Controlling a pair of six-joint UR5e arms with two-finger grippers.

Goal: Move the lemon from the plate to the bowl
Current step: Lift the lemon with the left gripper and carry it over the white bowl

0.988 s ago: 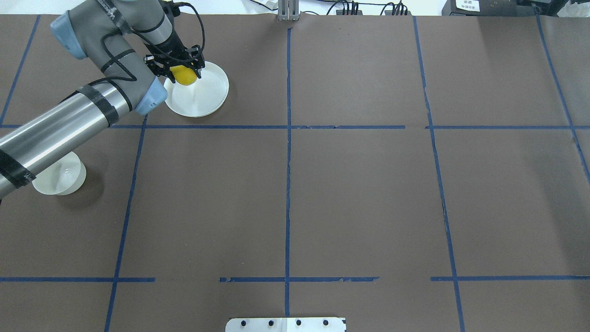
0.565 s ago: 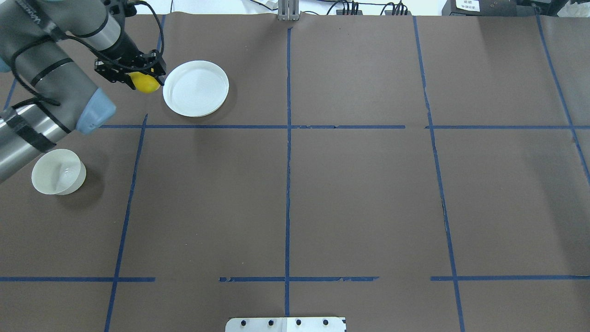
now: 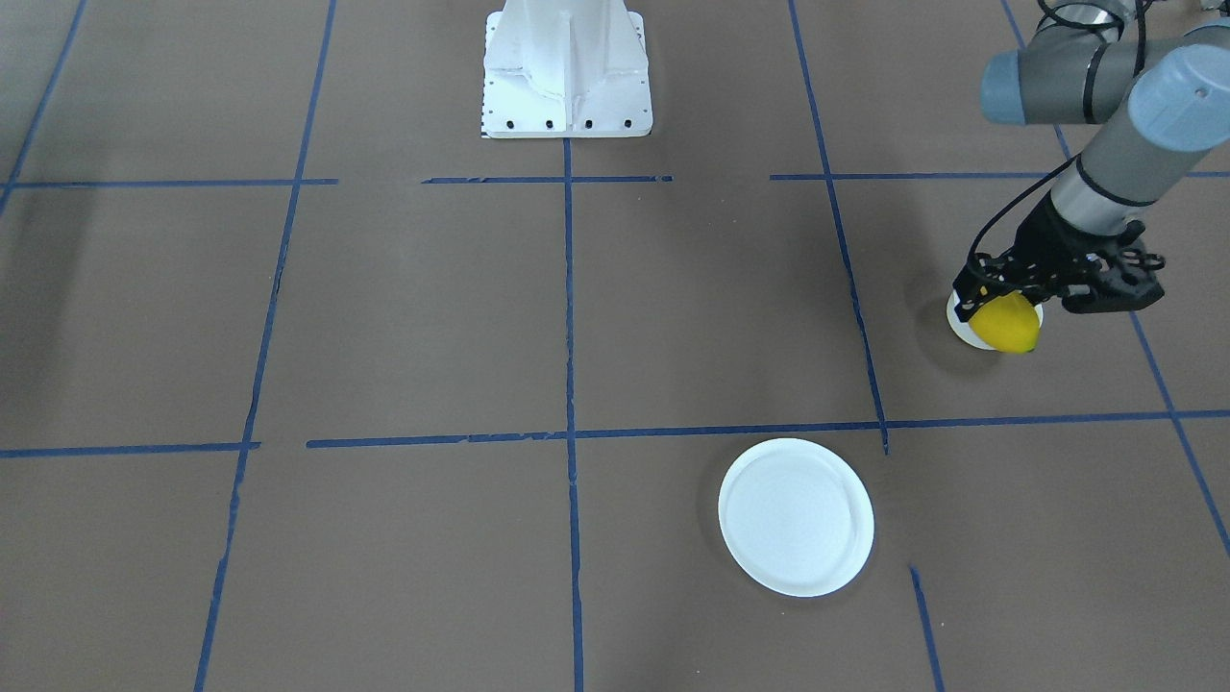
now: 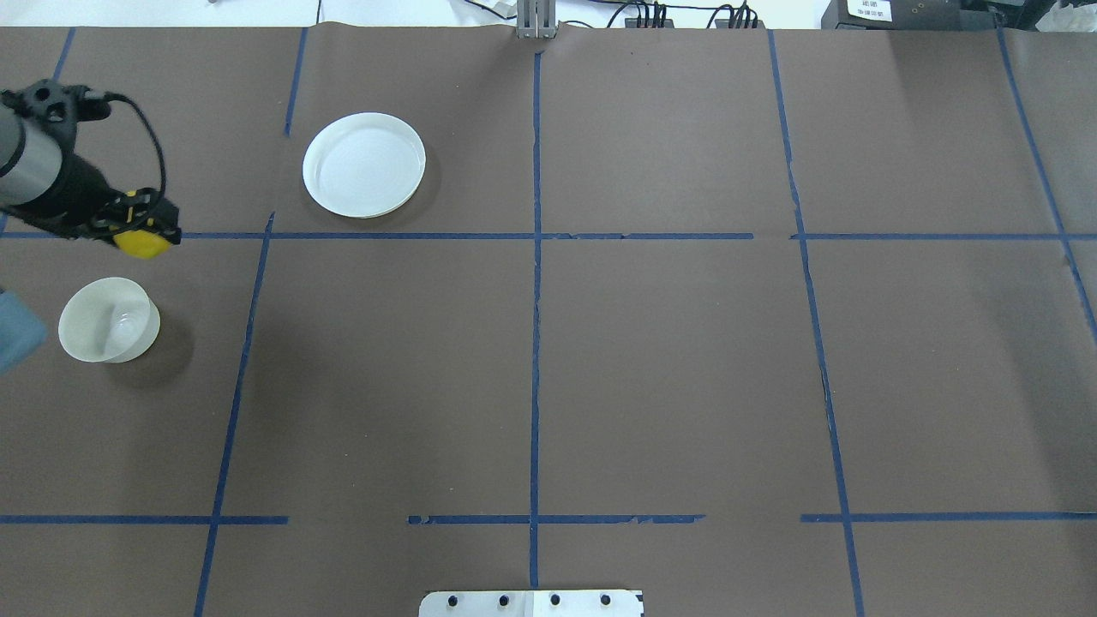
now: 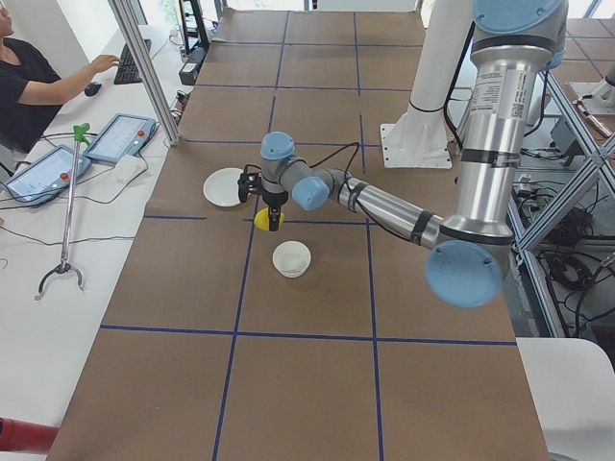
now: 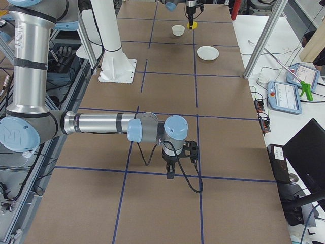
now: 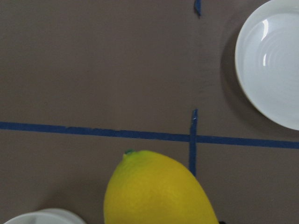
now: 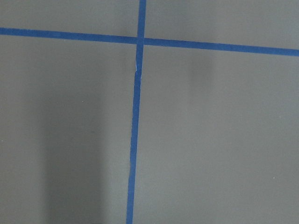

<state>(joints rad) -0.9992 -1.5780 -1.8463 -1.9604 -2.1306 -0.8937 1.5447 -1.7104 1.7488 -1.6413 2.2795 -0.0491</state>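
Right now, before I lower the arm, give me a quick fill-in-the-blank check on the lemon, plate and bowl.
1. The left gripper is shut on the ____.
2. The plate is ____.
3. The lemon hangs in the air, not yet inside the ____.

Missing words: lemon; empty; bowl.

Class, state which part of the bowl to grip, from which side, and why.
Grip the bowl by its rim from straight above, one finger inside, one outside. It stands upright, open and empty, so the thin wall is free to pinch; the round outside would likely slip in a side grasp.
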